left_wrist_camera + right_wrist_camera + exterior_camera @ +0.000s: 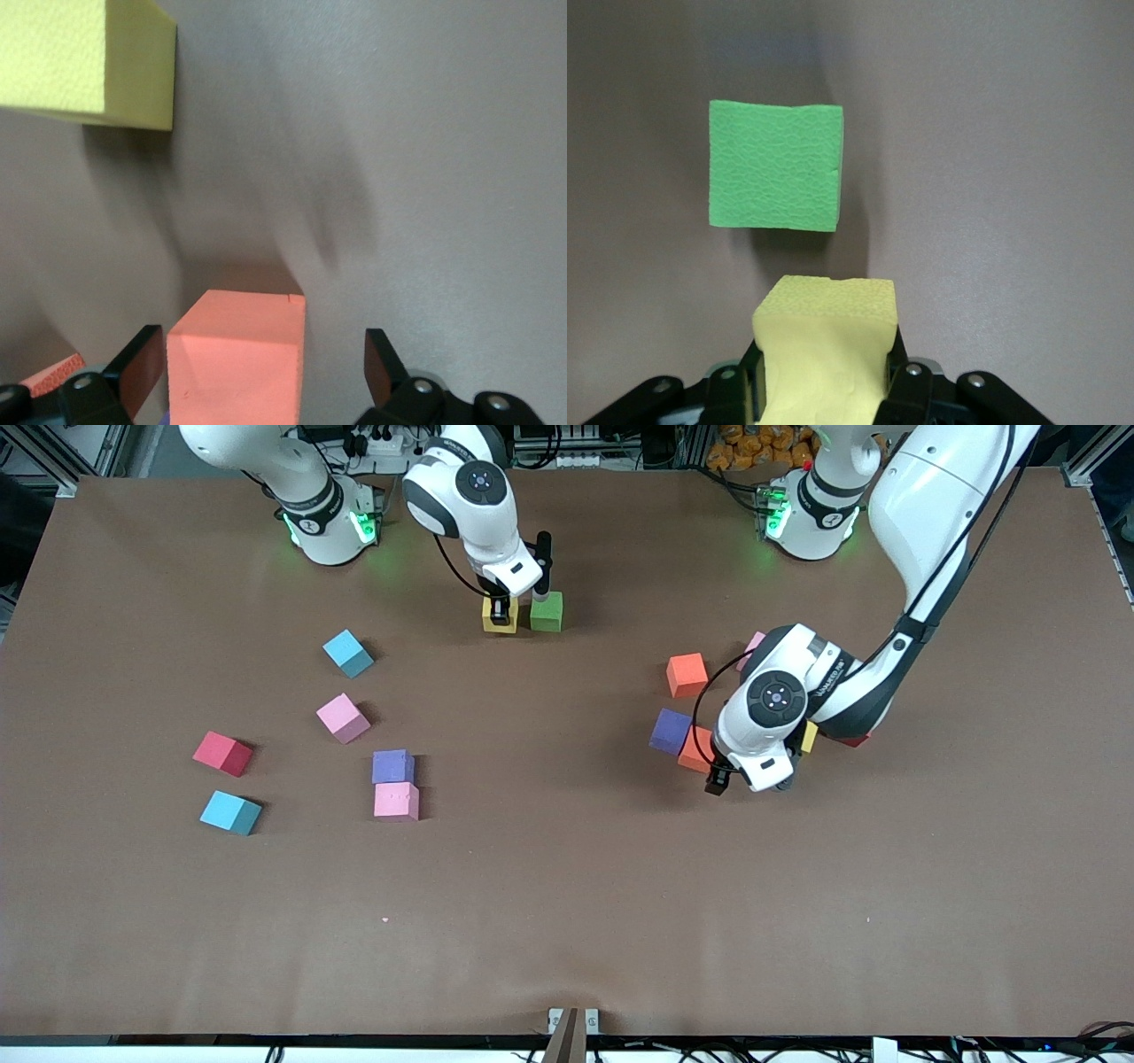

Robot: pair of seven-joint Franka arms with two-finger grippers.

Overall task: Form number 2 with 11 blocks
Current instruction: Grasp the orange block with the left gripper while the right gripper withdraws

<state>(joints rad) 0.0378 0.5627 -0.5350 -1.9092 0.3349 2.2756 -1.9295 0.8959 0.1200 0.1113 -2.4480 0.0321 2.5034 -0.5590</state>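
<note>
Robotics lab. Two white Franka arms, bases (330, 522) and (811, 514) lit green, bolted at the edge of a brown-covered table (567, 921). Aluminium extrusion framing (53, 460) at the corners, cable bundles and a power strip (381, 443) along the edge by the bases.

Matte foam blocks (345, 717), matte brown table (567, 921)
</note>
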